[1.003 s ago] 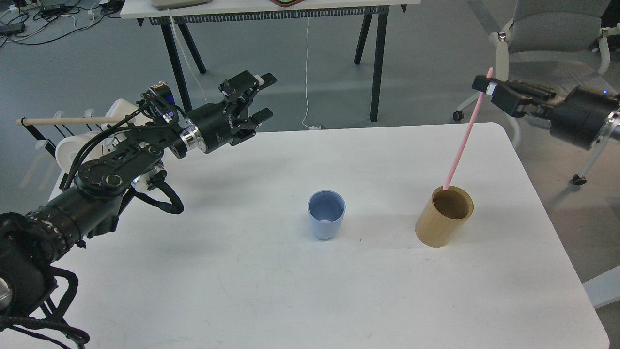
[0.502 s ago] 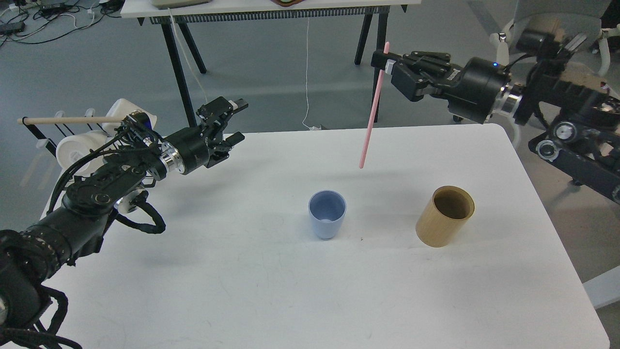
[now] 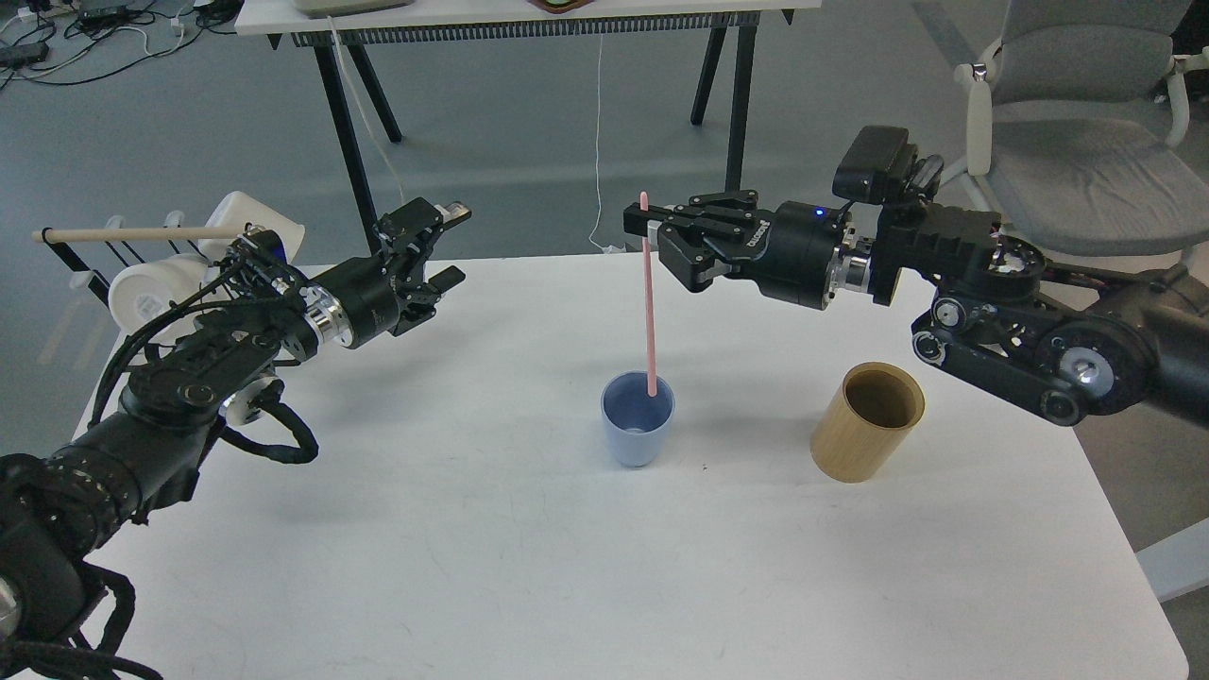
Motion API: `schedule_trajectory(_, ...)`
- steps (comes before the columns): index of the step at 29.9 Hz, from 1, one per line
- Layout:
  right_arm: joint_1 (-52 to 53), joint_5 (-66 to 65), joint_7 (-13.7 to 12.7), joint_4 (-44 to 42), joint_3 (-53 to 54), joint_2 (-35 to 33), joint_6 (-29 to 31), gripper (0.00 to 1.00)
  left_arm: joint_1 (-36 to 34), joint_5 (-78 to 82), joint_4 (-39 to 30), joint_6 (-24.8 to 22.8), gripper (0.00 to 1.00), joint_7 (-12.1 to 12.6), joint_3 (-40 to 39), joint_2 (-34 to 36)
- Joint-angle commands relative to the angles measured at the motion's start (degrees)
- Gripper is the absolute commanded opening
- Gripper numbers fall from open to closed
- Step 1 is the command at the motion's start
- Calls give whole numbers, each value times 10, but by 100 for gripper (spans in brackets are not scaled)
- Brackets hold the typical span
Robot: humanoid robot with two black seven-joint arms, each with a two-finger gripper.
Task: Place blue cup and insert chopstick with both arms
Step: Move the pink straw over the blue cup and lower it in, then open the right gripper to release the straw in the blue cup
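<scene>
The pale blue cup [image 3: 638, 418] stands upright at the middle of the white table [image 3: 529, 567]. The pink chopstick [image 3: 649, 302] hangs nearly upright, its lower tip inside the cup's mouth. My right gripper [image 3: 648, 231] is shut on the chopstick near its top, directly above the cup. My left gripper [image 3: 444, 246] is open and empty, over the table's back left part, well left of the cup.
A tan wooden cylinder cup [image 3: 869, 420] stands right of the blue cup. A beige wooden rod [image 3: 132, 234] and white rolls [image 3: 156, 283] sit off the table's left edge. A black-legged table [image 3: 529, 19] and a grey chair [image 3: 1086, 113] stand behind.
My right gripper has carried the pink chopstick from the tan cup leftward and lowered its tip into the blue cup. My left arm has drawn back to the left and lower.
</scene>
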Motion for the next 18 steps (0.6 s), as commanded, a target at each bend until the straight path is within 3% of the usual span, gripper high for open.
schedule_trajectory(1,-3,-2,0,-16,-12,14,-10,0,0,0,0,0,99,0,0,0)
schedule_trajectory(10,-14,-2,0,-29,-13,47,-13,2,1,0,1,0,99,0,0,0)
schedule_trajectory(18,-28,-3,0,-39,-14,58,-12,45,1,0,1,0,99,0,0,0)
